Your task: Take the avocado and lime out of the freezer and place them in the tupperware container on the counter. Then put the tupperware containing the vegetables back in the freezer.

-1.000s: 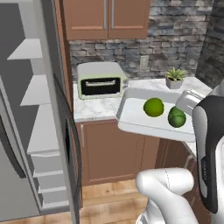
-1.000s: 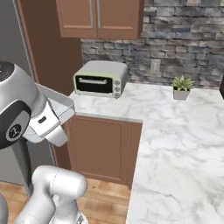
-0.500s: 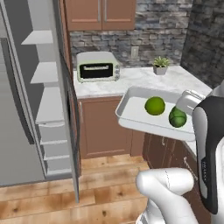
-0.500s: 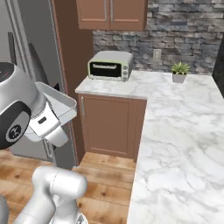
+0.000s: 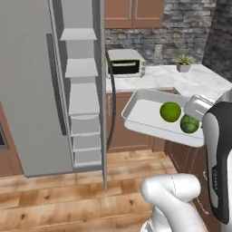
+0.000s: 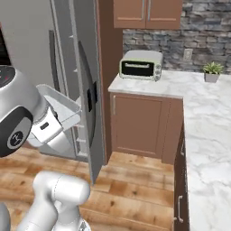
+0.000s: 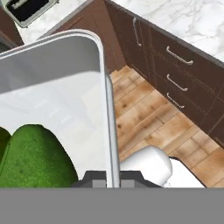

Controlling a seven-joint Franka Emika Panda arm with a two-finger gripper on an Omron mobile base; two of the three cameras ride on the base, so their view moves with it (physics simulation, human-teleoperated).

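A: What does the pincer (image 7: 113, 178) hold?

B: Its two tips are pinched tight on the rim of the tupperware container (image 5: 144, 111), one tip on each side of the thin wall. The tray hangs in the air in front of the arm, clear of the surface (image 5: 199, 79).

A: Where are the fruits relative to the pincer?

B: Both lie inside the tray. The avocado (image 7: 37, 155) sits just beside the pincer, close against the gripped wall; in the left base view it (image 5: 189, 123) is the darker fruit nearest the hand. The lime (image 5: 170, 112) lies one place farther from the pincer, touching or nearly touching the avocado.

A: And the freezer?

B: The freezer (image 5: 36, 90) stands well beyond the tray's far end, its door (image 6: 88, 97) swung open and white shelves (image 5: 80, 68) exposed. The toaster oven (image 6: 140, 65) rests on the surface, past the tray.
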